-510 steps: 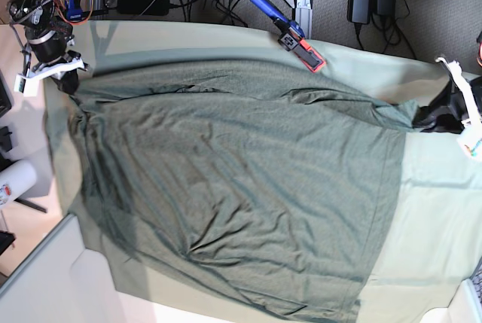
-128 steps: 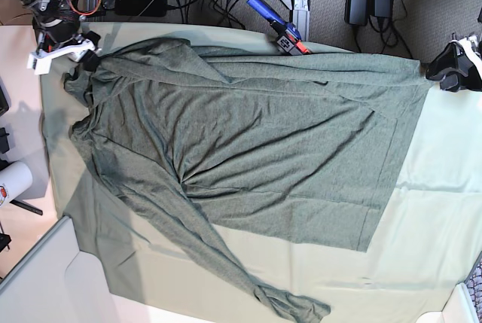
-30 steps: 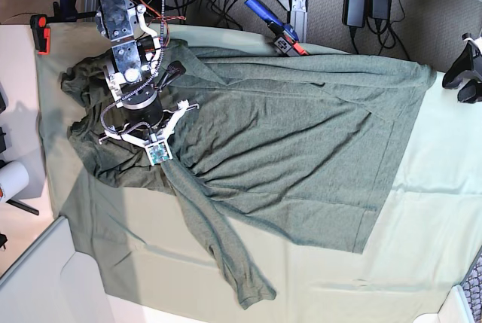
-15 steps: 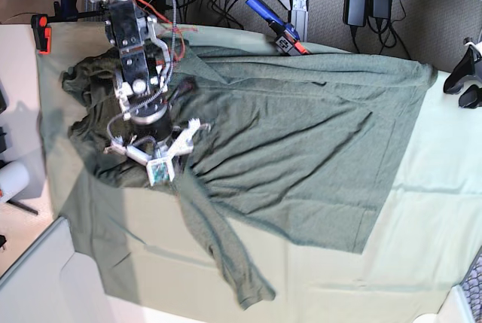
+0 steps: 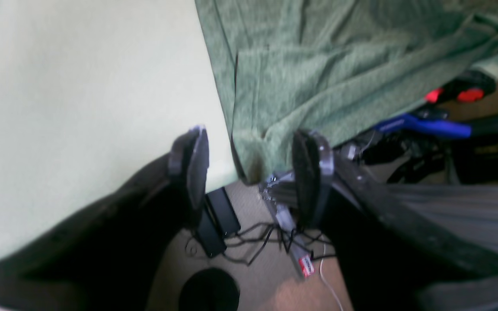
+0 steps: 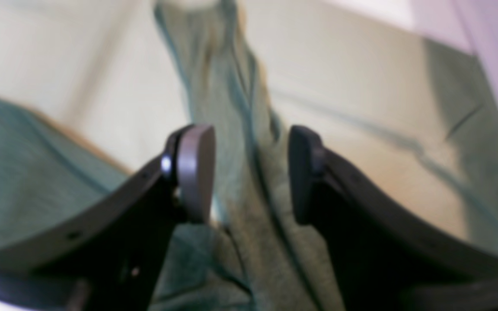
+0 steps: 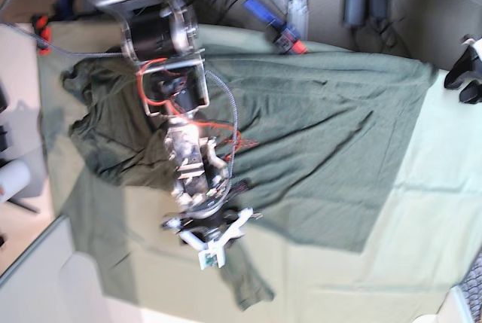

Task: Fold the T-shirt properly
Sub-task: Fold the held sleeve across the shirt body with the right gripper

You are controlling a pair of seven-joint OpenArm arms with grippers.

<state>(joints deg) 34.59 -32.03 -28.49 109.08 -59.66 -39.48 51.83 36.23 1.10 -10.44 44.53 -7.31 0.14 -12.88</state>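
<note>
while the right arm reaches across the desk, these lines set out the moment:

scene: the t-shirt (image 7: 316,135) lies spread over most of the desk (image 7: 437,210), its body flat toward the left arm's side, the collar end bunched at the other end, and one long sleeve strip (image 7: 245,281) trailing off toward the near edge.

right hand: the right hand (image 7: 207,242) hangs low over the root of that sleeve strip, released; in the wrist view its fingers (image 6: 195,172) stand apart with the sleeve running between them, nothing gripped.

left hand: the left hand (image 5: 249,172) waits off the far corner of the desk, released and empty, just beside the t-shirt's hem corner, cables and floor below it.

step in hand: by the look of it, taking hold of the stray sleeve to lay it back over the body.

doing it well: settle lower before closing, so both fingers catch the sleeve's full thickness and not the pale cloth under it; grip near the sleeve's end rather than its root, then carry it low and slowly so the body underneath is not dragged into fresh wrinkles.

change since earlier: half a second ago the right hand sat over the bunched collar end; it has now travelled down along the sleeve toward the near edge. a second ago it was clenched; now it is released. the left hand has not moved.
</note>
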